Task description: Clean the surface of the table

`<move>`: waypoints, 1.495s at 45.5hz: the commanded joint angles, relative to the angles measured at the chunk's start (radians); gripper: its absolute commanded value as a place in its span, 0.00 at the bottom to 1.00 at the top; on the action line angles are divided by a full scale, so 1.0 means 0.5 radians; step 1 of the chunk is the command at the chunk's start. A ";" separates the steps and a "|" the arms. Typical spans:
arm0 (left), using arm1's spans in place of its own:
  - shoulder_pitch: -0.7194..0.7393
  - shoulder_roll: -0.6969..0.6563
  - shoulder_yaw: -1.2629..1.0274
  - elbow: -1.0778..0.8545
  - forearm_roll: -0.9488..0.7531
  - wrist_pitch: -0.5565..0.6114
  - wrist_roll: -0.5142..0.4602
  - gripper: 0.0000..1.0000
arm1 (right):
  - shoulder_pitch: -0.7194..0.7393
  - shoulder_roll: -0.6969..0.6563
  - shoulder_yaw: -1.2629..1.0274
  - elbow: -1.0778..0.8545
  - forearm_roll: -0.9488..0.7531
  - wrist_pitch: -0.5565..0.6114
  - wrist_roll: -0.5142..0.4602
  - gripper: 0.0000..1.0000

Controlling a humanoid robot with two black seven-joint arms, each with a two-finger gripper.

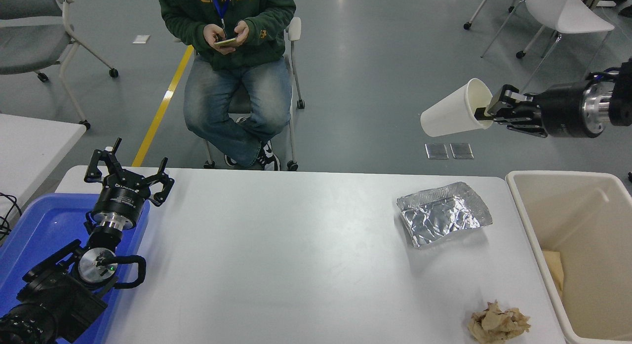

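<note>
Right tool [486,113]: clamped on rim of paper cup [452,114], held high. Bench [296,245] lies below and left of it; rigid, smooth. Your remaining items: foil tray [442,213], light, crushable, take by rim; paper wad [498,323], soft. Left tool [127,172]: spread, parked.

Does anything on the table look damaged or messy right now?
Yes. A crumpled foil tray sits dented near the table surface's far right, and a wadded brown paper lies at its near right edge.

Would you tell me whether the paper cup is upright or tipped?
Tipped: the paper cup lies nearly sideways in the right gripper, mouth toward the gripper.
</note>
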State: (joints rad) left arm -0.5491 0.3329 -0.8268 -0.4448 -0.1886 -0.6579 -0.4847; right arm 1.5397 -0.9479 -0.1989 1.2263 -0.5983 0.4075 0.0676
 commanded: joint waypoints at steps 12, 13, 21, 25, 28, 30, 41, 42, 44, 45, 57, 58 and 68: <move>0.000 0.000 0.000 0.000 0.000 0.000 0.000 1.00 | -0.076 -0.009 -0.026 -0.194 0.000 -0.011 0.000 0.00; 0.000 0.000 0.000 0.000 0.000 0.000 0.000 1.00 | -0.088 -0.006 -0.023 -0.228 0.000 -0.014 0.000 0.00; 0.000 0.000 0.000 0.000 0.000 0.000 0.000 1.00 | -0.201 0.000 -0.007 -0.507 0.000 -0.118 -0.003 0.00; 0.000 0.000 0.000 0.000 0.000 0.000 0.000 1.00 | -0.257 0.009 -0.004 -0.615 0.000 -0.168 0.000 0.00; 0.000 0.000 0.000 0.000 0.000 0.000 0.000 1.00 | -0.309 0.033 -0.004 -0.707 0.000 -0.217 0.000 0.00; 0.000 0.000 0.000 0.000 0.000 0.000 0.000 1.00 | -0.346 0.058 -0.001 -0.783 0.000 -0.241 0.000 0.00; 0.000 0.000 0.000 0.000 0.000 0.003 0.000 1.00 | -0.606 0.245 0.002 -1.191 0.064 -0.450 0.000 0.00; 0.000 0.000 0.000 0.000 0.000 0.003 0.000 1.00 | -0.634 0.266 0.002 -1.237 0.071 -0.468 0.000 0.00; 0.000 0.000 0.000 0.000 0.000 0.003 0.000 1.00 | -0.689 0.316 0.002 -1.329 0.086 -0.502 0.000 0.00; 0.000 0.000 0.000 0.000 0.000 0.003 0.000 1.00 | -0.717 0.343 0.002 -1.381 0.092 -0.526 0.000 0.00; 0.000 0.000 0.000 0.000 0.000 0.000 0.000 1.00 | -1.051 0.748 0.002 -2.063 0.212 -0.738 0.003 0.00; 0.000 0.000 0.000 0.000 0.000 0.000 0.000 1.00 | -1.079 0.776 0.002 -2.112 0.221 -0.757 0.003 0.00; 0.000 0.000 0.000 0.000 0.000 0.000 0.000 1.00 | -1.260 0.942 -0.001 -2.284 0.233 -1.008 0.003 0.00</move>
State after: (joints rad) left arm -0.5491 0.3329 -0.8268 -0.4448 -0.1886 -0.6572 -0.4847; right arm 1.0190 -0.5826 -0.1979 0.2278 -0.5007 0.0239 0.0687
